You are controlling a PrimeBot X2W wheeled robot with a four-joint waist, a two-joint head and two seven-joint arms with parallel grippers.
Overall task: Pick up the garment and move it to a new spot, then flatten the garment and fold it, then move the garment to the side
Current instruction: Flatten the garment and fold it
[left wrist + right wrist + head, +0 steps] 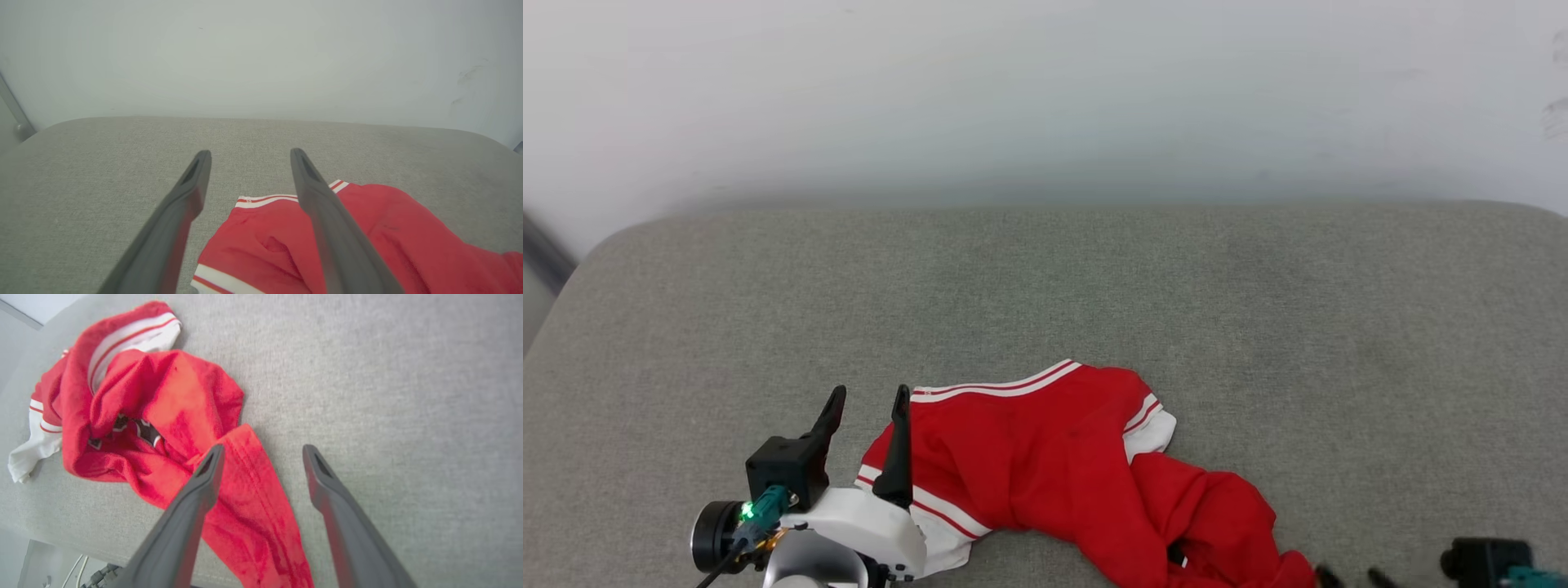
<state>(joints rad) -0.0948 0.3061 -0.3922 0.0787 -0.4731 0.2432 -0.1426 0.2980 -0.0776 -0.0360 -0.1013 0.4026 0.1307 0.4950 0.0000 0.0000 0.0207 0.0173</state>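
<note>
The left end effector [869, 395] is spread wide and holds nothing. The garment [1045, 457] lies crumpled on the grey cushion [1045, 278], just beside this end effector and partly under its right finger. The right end effector [263, 448] is spread as well, with nothing pinched. A long red strip of the garment runs below its left finger, and the main heap is beyond the tips, to their left.

The cloth looks light, soft and limp, a smooth knit that I expect will sag and bunch when lifted, and it is not fragile. I think the best places to take hold are the striped edge just ahead of the left end effector and the red strip under the right one.

The garment is red with red-white trim and white edge bands. Black marks with white outline, perhaps letters, hide inside a fold. The cushion is coarse woven fabric with rounded corners.
</note>
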